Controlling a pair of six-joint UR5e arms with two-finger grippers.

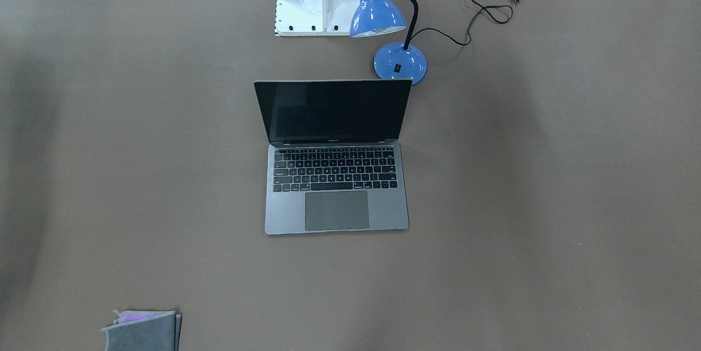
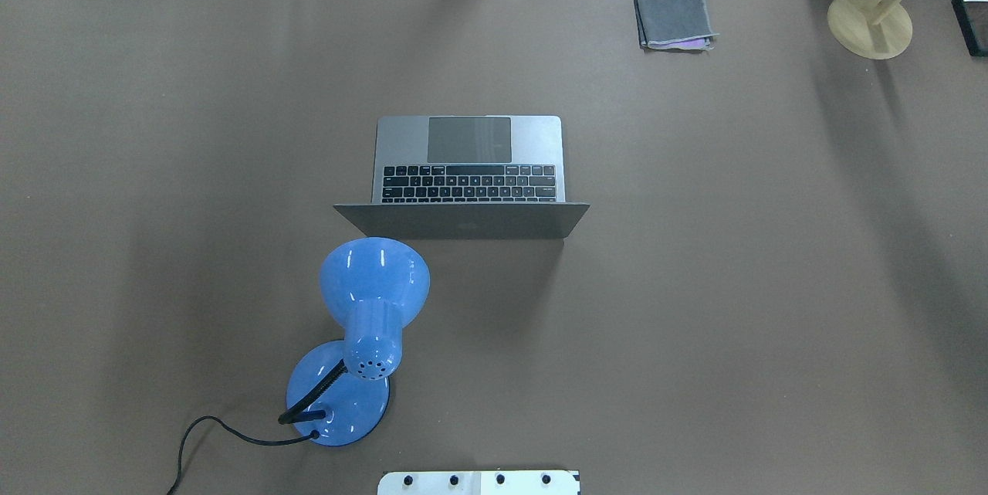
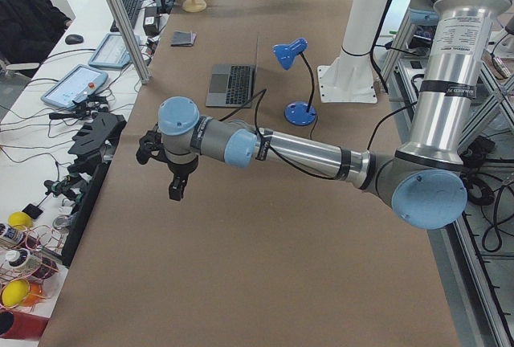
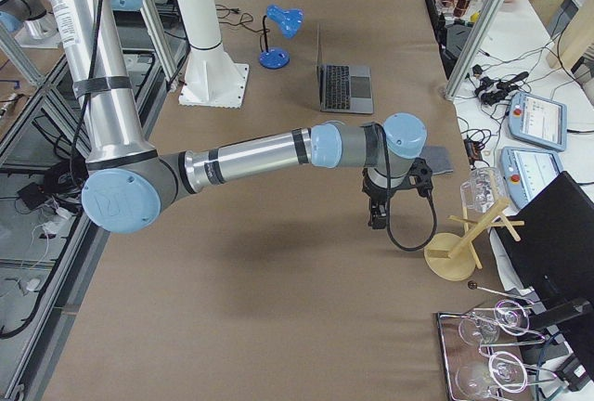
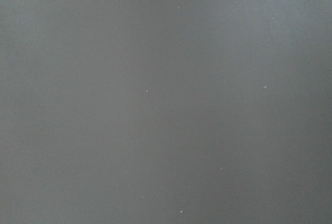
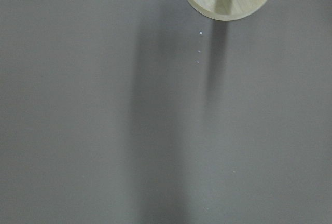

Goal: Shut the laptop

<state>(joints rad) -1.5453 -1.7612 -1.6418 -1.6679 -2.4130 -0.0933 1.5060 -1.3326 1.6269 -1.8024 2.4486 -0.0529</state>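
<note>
The laptop [image 1: 335, 167] stands open at the middle of the table [image 1: 547, 203], its lid toward the robot's edge. A blue lamp [image 1: 398, 61] sits just beside the lid. The left gripper [image 3: 175, 190] and the right gripper [image 4: 378, 218] hang over opposite ends of the table. I cannot tell whether these 2 are wide or narrow.

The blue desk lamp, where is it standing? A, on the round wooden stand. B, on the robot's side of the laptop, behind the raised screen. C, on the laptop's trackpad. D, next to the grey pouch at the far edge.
B: the overhead view shows the blue lamp on the table on the robot's side of the open laptop, behind its raised lid.
</note>
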